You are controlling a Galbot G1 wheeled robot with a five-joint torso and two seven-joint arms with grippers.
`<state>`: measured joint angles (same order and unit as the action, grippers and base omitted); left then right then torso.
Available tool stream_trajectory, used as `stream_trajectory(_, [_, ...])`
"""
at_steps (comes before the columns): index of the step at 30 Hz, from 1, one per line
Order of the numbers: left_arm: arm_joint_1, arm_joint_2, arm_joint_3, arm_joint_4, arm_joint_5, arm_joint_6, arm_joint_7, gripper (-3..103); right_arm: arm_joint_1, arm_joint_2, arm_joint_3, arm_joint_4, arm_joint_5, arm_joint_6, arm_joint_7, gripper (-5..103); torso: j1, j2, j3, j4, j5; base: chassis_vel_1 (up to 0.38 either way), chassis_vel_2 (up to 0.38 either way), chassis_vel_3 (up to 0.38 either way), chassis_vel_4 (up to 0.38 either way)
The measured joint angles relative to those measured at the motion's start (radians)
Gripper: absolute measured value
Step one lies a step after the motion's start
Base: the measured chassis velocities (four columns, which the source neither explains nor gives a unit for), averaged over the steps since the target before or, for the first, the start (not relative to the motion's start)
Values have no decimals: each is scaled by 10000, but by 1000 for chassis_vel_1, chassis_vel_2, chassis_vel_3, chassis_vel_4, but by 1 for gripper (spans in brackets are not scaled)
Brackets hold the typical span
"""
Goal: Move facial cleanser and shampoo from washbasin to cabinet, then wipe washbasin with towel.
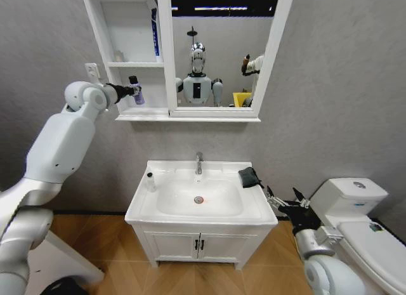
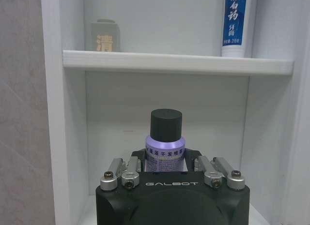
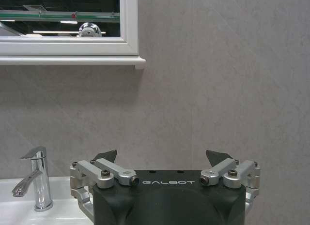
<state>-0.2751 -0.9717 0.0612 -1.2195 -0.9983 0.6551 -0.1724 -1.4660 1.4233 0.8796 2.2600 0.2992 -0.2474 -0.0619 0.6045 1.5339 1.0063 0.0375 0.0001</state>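
Observation:
My left gripper point(image 1: 130, 89) is raised to the lowest cubbyhole of the white cabinet point(image 1: 101, 28) and is shut on the shampoo point(image 1: 136, 92), a purple bottle with a black cap. In the left wrist view the shampoo point(image 2: 164, 145) stands upright between the fingers of the left gripper point(image 2: 164, 159), under a cabinet shelf point(image 2: 174, 63). The facial cleanser point(image 1: 150, 181), a small white bottle, stands on the washbasin point(image 1: 209, 216) at its left rim. The black towel point(image 1: 250, 177) lies at the basin's back right corner. My right gripper point(image 1: 285, 203) point(image 3: 164, 159) hangs open, low beside the basin's right side.
A blue and white tube point(image 1: 155, 32) point(image 2: 235, 22) and a small jar point(image 2: 104, 36) stand on the cabinet's upper shelves. The chrome tap point(image 1: 199, 162) point(image 3: 36, 179) rises behind the bowl. A mirror point(image 1: 219, 47) adjoins the cabinet. A white toilet point(image 1: 355, 206) stands at the right.

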Motion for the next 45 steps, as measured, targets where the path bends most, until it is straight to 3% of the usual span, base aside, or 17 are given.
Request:
stream_trajectory(8, [-173,-880,-50,1630,1217,-571,304,42,-14,-20,89,-81,51,144,0,100,0,0,0,-4,-1,0,0,0,0])
stream_trajectory(14, [-361,-1195,-122,2385,1760,-1006,401,42,-40,-34,153,-140,51,214,-8,100,-1,0,-1,-2,-1,0,0,0,0])
stream_trajectory(18, [-418,-1275,-133,2486,1815,-998,396,40,-41,-33,160,-145,48,217,-9,100,-1,0,-1,-3,0,0,0,0,0])
stream_trajectory(26, [-424,-1288,-164,2436,1826,-871,361,73,-102,-19,199,-170,47,273,6,100,-1,0,-1,-3,-1,0,0,0,0])
stream_trajectory(29, [-413,-1267,-178,2398,1821,-871,330,78,-122,-9,198,-173,46,287,6,100,-2,1,-1,-4,-1,0,0,0,0])
stream_trajectory(31, [-239,-1074,-285,1858,1620,-795,153,94,-146,8,186,-190,24,320,5,100,-1,1,-1,-5,-1,0,0,0,0])
stream_trajectory(33, [-81,-901,-363,1441,1415,-675,4,97,-146,6,185,-193,23,322,5,100,-1,1,-2,-6,0,0,0,0,0])
stream_trajectory(34, [-81,-901,-363,1441,1415,-675,4,97,-146,6,185,-193,23,322,5,100,-1,1,-2,-6,0,0,0,0,0])
stream_trajectory(37, [800,-44,-735,-669,826,-340,-581,100,-81,-27,160,-237,17,325,5,100,-1,1,-2,-3,-3,0,0,0,0])
stream_trajectory(39, [991,101,-866,-1100,775,-292,-658,100,-61,-27,151,-254,12,325,9,100,-2,1,-2,-1,-2,0,0,0,0])
stream_trajectory(41, [2048,786,-1351,-3063,70,-128,-1407,100,1,-18,75,-303,-27,316,8,100,-3,2,-3,-1,0,0,0,0,0])
stream_trajectory(42, [2048,786,-1351,-3063,70,-128,-1407,100,1,-18,75,-303,-27,316,8,100,-3,2,-3,-1,0,0,0,0,0])
stream_trajectory(45, [3989,1847,-1927,-5430,-679,-8,-2279,100,17,-3,27,-308,-110,273,44,100,-3,2,-3,2,-6,0,0,0,0])
